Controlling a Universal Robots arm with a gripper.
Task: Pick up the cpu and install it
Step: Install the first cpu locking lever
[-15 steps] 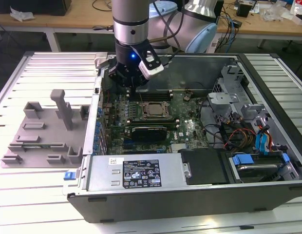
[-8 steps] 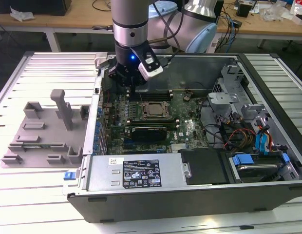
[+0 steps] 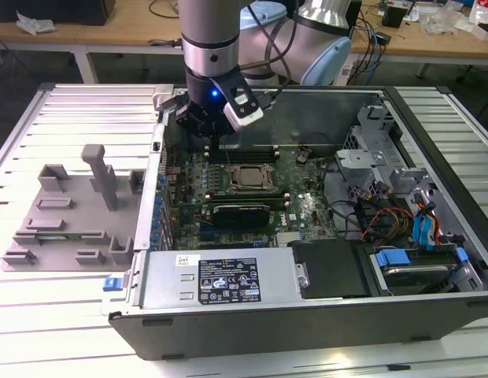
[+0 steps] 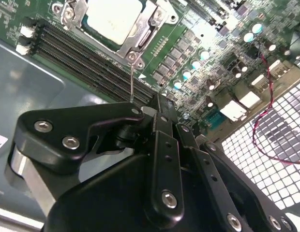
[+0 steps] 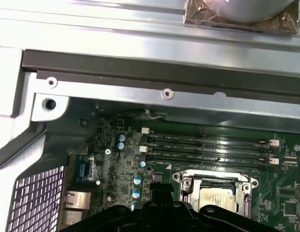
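The black, bolted-link end effector (image 3: 208,132) hung in the upper middle of the exterior frame, just inside the open gray metal computer case (image 3: 307,327). It was closed, and nothing showed in its grasp. Just beside it, toward the frame's centre, the small square silvery-topped cpu (image 3: 248,177) lay inside the steel-framed socket (image 4: 140,41) on the green motherboard (image 3: 303,209). It looked seated, though I could not tell if the frame was clamped down.

Between tool and socket ran the dark parallel memory slots (image 5: 208,147), and a thin bare metal lever (image 4: 132,82) stood upright right by the tool's tip. That was the danger as I read it. A sideways drift could catch and bend the lever or scrape the slots, and pressure on a chip sitting askew could damage the socket's contacts.

Further out, a twisted red-and-black cable (image 4: 266,96) looped near the perforated case wall (image 4: 280,140), close enough to snag. The case's rim crowded the arm on that side. Well apart, at the exterior view's left, a gray moulded tray (image 3: 71,209) sat on the white slatted desk (image 3: 39,315).
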